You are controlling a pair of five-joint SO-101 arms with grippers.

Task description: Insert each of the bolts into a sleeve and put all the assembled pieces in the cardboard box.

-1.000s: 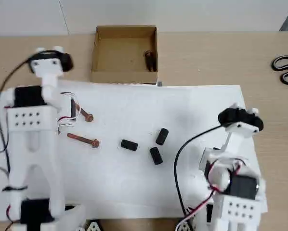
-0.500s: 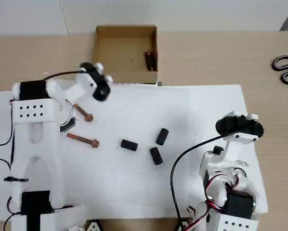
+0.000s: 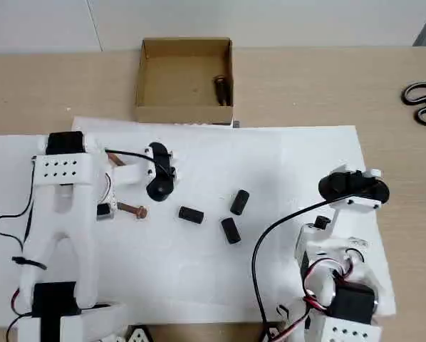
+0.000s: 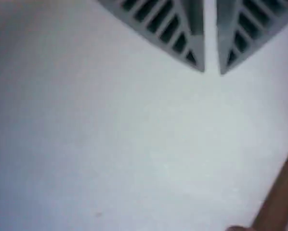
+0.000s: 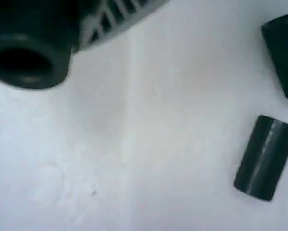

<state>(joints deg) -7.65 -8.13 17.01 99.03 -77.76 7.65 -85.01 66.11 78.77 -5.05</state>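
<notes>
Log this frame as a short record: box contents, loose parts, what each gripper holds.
box: cardboard box, open, one assembled piece inside against a side wall
loose sleeves: three, black, lying on the white sheet
bolt: on the sheet beside the left arm, partly hidden by it
left gripper: low over the sheet, jaws a narrow gap apart, nothing between them
right gripper: seems to hold a fourth sleeve, open end toward its camera
other: scissors on the table, off the sheet
</notes>
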